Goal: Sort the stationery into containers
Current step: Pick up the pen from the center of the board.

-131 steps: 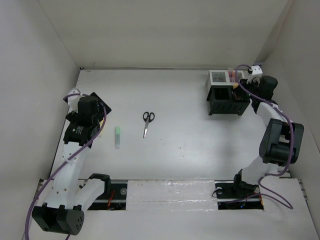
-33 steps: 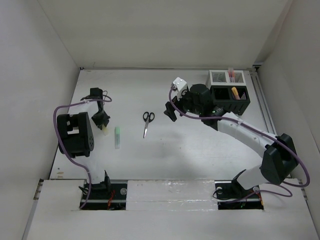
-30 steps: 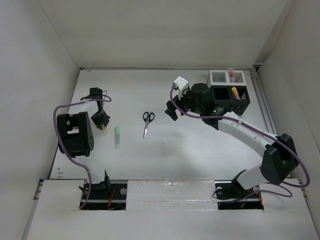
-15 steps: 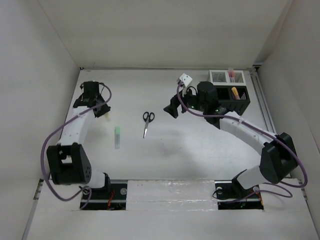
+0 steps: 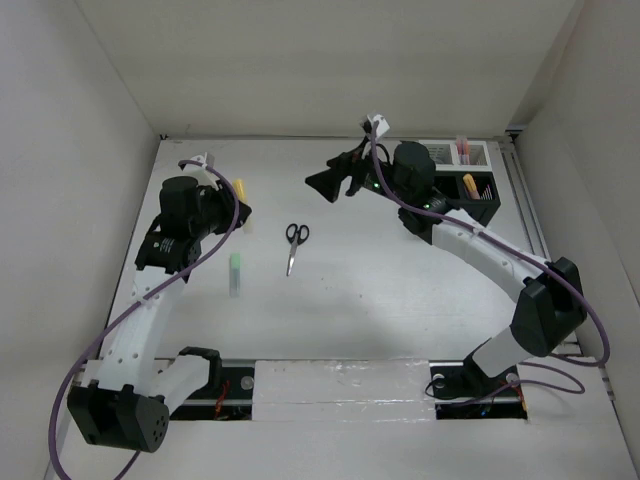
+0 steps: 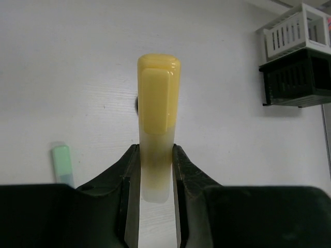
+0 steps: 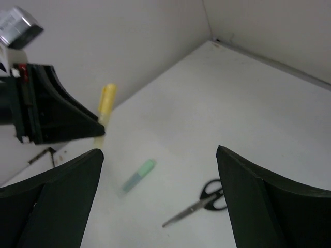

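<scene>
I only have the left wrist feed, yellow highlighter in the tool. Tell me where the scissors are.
Observer: The scissors lie flat on the table, right of the green highlighter, handles toward the far wall.
Operator: Now report the right tool.
Observer: The right tool is open, nothing between its fingers, aimed toward the left arm.
Operator: Give me the organiser's contents.
Observer: An orange highlighter stands in the black organiser.
</scene>
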`<state>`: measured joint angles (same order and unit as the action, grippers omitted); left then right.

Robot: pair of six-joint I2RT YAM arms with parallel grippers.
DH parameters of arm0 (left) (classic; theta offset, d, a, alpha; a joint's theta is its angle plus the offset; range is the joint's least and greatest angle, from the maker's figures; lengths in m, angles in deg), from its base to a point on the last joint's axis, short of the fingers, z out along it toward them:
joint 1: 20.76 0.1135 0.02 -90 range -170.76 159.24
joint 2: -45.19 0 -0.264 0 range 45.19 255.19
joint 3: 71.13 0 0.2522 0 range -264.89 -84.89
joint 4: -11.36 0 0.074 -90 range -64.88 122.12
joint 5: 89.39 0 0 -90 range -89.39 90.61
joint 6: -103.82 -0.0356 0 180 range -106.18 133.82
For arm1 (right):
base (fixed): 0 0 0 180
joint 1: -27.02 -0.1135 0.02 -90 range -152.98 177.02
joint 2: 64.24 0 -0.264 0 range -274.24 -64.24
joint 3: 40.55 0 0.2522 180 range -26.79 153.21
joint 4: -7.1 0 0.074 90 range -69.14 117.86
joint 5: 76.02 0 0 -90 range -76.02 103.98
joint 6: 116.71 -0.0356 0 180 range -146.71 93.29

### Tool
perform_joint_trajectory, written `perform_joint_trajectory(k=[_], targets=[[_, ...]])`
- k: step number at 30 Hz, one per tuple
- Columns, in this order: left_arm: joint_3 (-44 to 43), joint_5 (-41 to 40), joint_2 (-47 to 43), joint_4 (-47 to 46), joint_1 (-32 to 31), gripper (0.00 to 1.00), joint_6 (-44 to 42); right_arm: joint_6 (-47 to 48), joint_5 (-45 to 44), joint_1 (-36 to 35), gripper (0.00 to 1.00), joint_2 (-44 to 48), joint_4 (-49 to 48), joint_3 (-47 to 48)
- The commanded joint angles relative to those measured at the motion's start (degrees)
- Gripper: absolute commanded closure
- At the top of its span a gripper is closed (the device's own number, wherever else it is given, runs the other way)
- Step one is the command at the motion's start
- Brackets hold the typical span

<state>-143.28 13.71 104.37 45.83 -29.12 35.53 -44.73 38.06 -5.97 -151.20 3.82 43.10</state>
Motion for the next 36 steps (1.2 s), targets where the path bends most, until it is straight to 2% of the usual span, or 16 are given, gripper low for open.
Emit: perform_joint_trajectory(k=[1, 6, 10, 23, 31, 32, 35, 36], targets=[[2.92, 4.55, -2.31, -2.60, 0.27, 1.00, -2.29, -3.69, -2.97, -4.70, 0.04, -2.68, -1.17, 7.79], [5.04, 10.18, -5.12, -4.80, 0.27, 1.00, -2.91, -4.83, -10.09, -11.02, 0.07, -8.04, 3.50, 15.53], [5.04, 10.80, -5.65, -5.59, 0.27, 1.00, -2.91, -4.83, -14.22, -14.64, 0.10, -12.34, 7.10, 19.83], [6.10, 17.21, -8.82, -7.35, 0.27, 1.00, -2.91, -5.36, -16.08, -18.33, 0.21, -18.24, 7.63, 22.92], [6.10, 18.36, -8.29, -7.88, 0.27, 1.00, -2.91, -6.41, -14.32, -18.86, 0.39, -19.38, 5.97, 23.98], [6.10, 18.36, -8.29, -7.88, 0.27, 1.00, -2.91, -6.41, -14.32, -18.86, 0.44, -19.39, 5.96, 24.50], [6.10, 18.36, -8.29, -7.88, 0.27, 1.00, -2.91, -6.41, -13.80, -19.39, 0.52, -19.39, 5.96, 24.51], [6.10, 18.36, -7.77, -7.88, 0.27, 1.00, -2.91, -6.41, -13.79, -19.91, 0.60, -19.39, 5.96, 24.51]])
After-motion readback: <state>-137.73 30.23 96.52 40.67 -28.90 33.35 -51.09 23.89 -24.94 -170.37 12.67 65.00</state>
